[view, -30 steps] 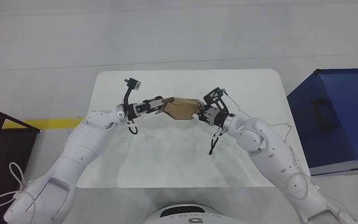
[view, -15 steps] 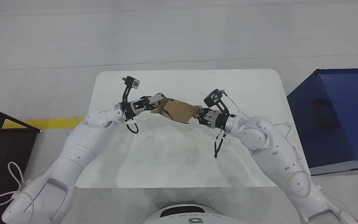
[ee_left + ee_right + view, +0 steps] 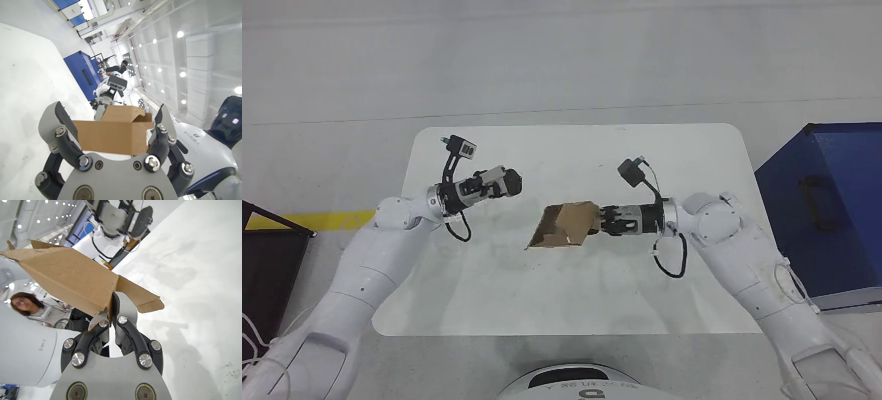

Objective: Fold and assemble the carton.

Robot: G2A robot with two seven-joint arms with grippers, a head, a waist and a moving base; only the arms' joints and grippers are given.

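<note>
Carton (image 3: 564,225): brown, partly folded, over the middle of the table (image 3: 662,290). Whether its lower corner touches the tabletop cannot be told.
Right gripper (image 3: 113,298): clenched on the carton. The fingers pinch a cardboard edge at the end nearest that arm, just where a loose flap spreads out beside them.
Carton to right gripper: the body juts out past the fingertips, toward the left arm, tilted rather than level.
Left gripper (image 3: 111,112): released, fingers spread wide. It faces the carton's long side.
Carton to left gripper: apart — the carton sits beyond the fingertips, with a strip of bare tabletop between them in the top view.
Far end: open, flaps unfolded.
</note>
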